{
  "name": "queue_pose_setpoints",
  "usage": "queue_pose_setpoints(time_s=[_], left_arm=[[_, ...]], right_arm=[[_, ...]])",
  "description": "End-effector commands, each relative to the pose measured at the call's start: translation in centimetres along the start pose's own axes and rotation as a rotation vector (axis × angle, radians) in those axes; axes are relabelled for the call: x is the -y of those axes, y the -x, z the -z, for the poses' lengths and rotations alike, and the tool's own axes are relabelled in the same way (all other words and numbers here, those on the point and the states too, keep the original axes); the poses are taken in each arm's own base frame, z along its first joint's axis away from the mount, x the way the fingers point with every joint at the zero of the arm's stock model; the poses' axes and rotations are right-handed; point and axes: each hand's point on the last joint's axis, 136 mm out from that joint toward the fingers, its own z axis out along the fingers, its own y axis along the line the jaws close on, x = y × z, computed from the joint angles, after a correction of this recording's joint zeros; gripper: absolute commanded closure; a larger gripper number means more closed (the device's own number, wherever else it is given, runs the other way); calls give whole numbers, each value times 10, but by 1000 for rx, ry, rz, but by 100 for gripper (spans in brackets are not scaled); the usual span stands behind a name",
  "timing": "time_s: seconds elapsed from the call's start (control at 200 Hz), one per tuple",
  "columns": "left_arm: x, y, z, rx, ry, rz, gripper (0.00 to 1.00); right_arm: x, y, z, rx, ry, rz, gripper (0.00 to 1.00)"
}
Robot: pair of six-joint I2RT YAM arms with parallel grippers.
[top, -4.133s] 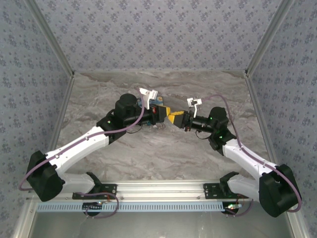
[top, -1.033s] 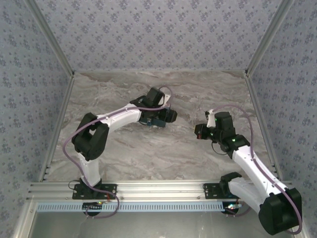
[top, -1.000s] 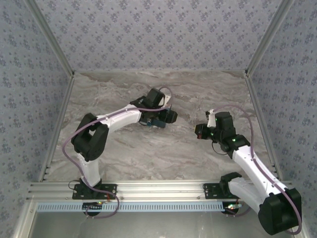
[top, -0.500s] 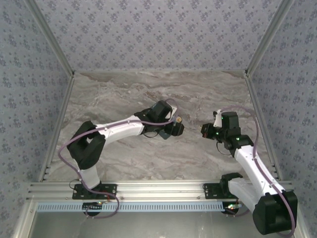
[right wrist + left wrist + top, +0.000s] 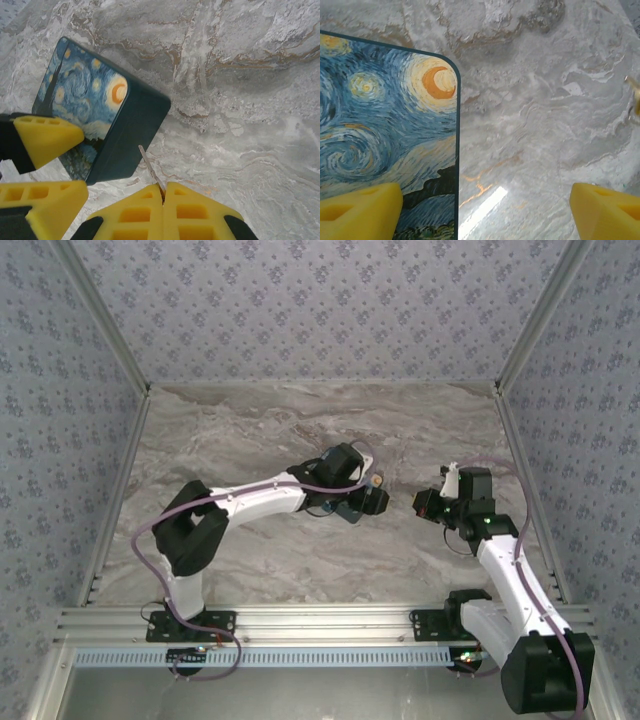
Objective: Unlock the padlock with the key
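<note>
Right pincer (image 5: 162,188) pinches key (image 5: 149,164) beside box (image 5: 134,131).

The table (image 5: 535,125) between the left jaws looks like polished grey marble, smooth, with one bright patch of glare. The box (image 5: 85,95) ahead of the right jaws has a smooth printed lid and plain matt dark-teal sides. The right fingers (image 5: 195,207) are matt yellow plastic. The key (image 5: 150,167) pinched between them shows a thin shaft of bright metal.

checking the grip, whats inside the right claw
The right claw is shut on the key: its thin silvery shaft pokes out toward the box. The key's head is covered by the fingers.
</note>
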Motion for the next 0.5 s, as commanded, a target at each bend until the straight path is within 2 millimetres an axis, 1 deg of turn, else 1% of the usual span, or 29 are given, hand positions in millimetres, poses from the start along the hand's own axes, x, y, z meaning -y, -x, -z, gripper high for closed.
queue_pose_setpoints(time_s=[0.0,0.08,0.14,0.22,0.29,0.375,0.45,0.495], left_arm=[[1,-6,-11,-46,-9,-17,13],[1,0,-6,-31,-4,-28,12],[2,6,2,-10,-9,-35,12],[5,16,17,38,-23,-52,12],[7,25,36,89,-33,-65,11],[2,33,60,145,-25,-72,9],[-11,35,82,184,2,-68,9],[-20,32,93,205,13,-67,9]], right_arm=[[-3,-6,-1,-17,30,-21,100],[-2,-6,-2,-18,28,-21,100],[-3,-5,-2,-14,32,-16,100],[-5,-5,-3,-14,44,-14,100],[-10,-4,-4,-12,65,-6,100],[-16,-4,-6,-13,88,10,100],[-25,-3,-9,-14,117,32,100],[-29,-3,-12,-17,131,41,100]])
